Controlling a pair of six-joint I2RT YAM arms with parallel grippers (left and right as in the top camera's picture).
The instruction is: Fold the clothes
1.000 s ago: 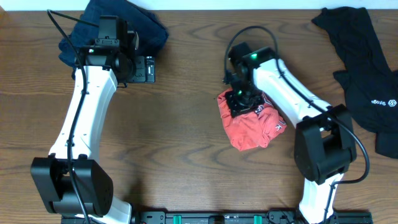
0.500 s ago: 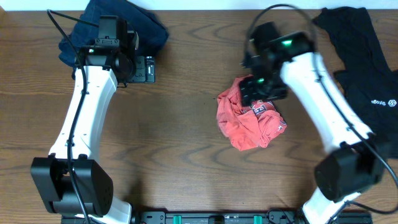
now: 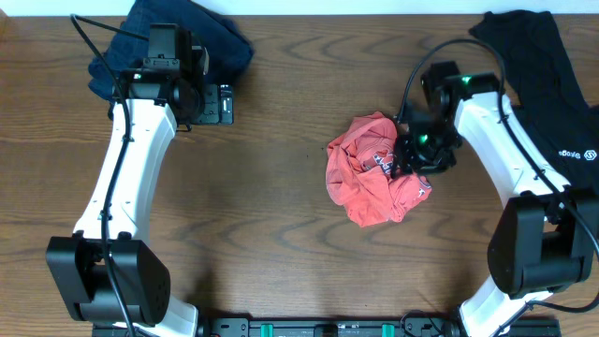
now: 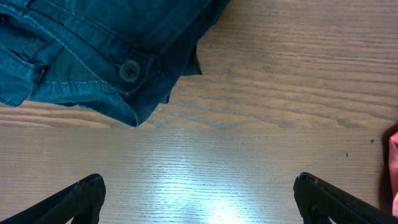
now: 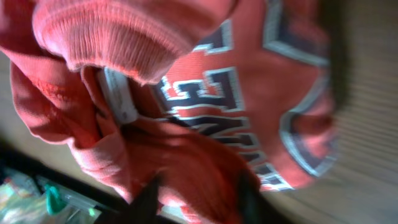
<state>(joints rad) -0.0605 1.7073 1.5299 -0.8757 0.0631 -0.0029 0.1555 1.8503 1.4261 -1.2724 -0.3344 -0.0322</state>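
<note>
Crumple is the word for the coral-red T-shirt [image 3: 367,192], lying bunched on the tabletop [image 3: 281,225] a bit right of centre. The right fingers [image 5: 148,198] are over its right side. That wrist view is blurry though, and I honestly can't tell if they've clamped, are just pressing in or aren't touching the cloth at all.

My read: we're at the very start, the spread-it-flat step, with nothing folded yet. The next move needs a firm pinch on one single layer near a hem or shoulder, then a pull outward, ideally with the other arm taking the opposite side. The lettering [image 5: 214,106] is navy block with a white outline, broken up by folds, so I can't make out a word.

Further back, the left fingers [image 4: 78,198] hang spread wide over bare wood with nothing in them, just beside the dark blue jeans [image 4: 68,56]. Their button [image 4: 129,70] shows no readable stamp. Far right corner: black tee [image 3: 547,103], small white logo [image 3: 576,153], too tiny to read.
</note>
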